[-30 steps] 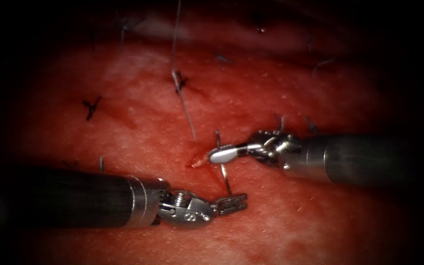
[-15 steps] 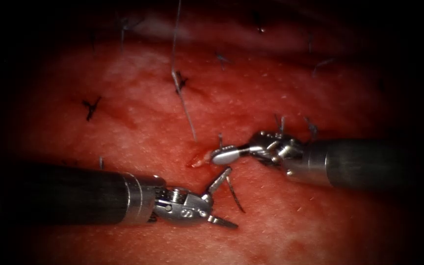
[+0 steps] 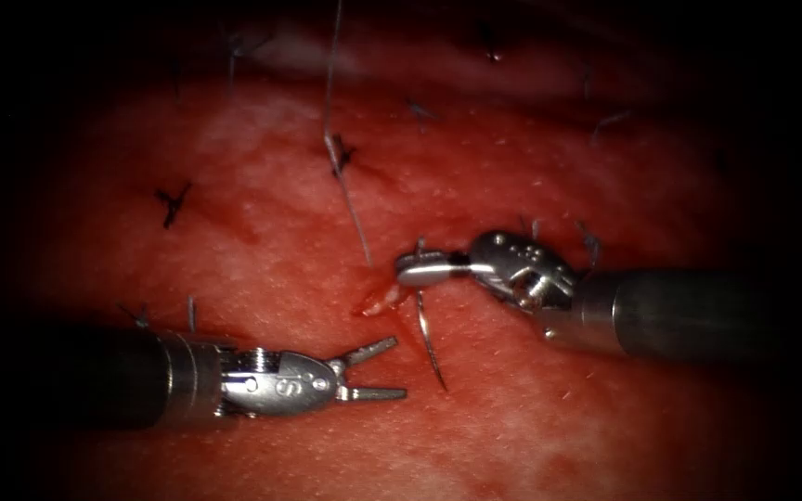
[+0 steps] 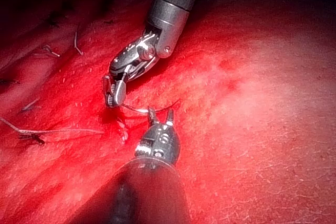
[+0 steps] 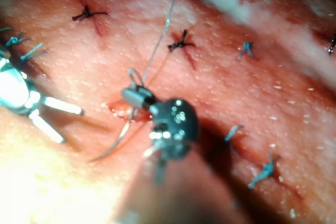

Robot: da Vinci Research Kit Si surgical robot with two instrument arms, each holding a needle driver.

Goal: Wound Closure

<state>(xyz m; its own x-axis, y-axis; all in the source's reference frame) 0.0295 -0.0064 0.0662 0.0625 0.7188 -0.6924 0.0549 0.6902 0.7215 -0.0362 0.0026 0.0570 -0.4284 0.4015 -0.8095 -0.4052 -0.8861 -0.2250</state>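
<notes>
My right tool (image 3: pixel 417 271) comes in from the right, its jaws shut on the curved needle (image 3: pixel 427 339) close to its thread end. The needle's long part hangs free below the jaws, its point low over the tissue (image 3: pixel 262 232), just right of a small open bit of the cut (image 3: pixel 375 304). Whether the needle touches the tissue there I cannot tell. Thread (image 3: pixel 350 204) runs from near the jaws up and away. My left tool (image 3: pixel 399 368) stands to the lower left, open and holding nothing. The right wrist view shows the right tool (image 5: pixel 134 97), needle (image 5: pixel 115 140) and thread (image 5: pixel 160 40).
Dark knotted stitches (image 3: pixel 171 202) (image 3: pixel 341 153) lie along the closed cut, with more short cut ends (image 3: pixel 531 227) behind the right tool. Red fluid wets the tissue. In the left wrist view the left tool (image 4: pixel 160 112) sits just below the needle (image 4: pixel 137 109).
The left tool let go of the needle's lower end, opened and drew back to the left. The right tool rolled its wrist and lifted slightly, keeping the needle.
</notes>
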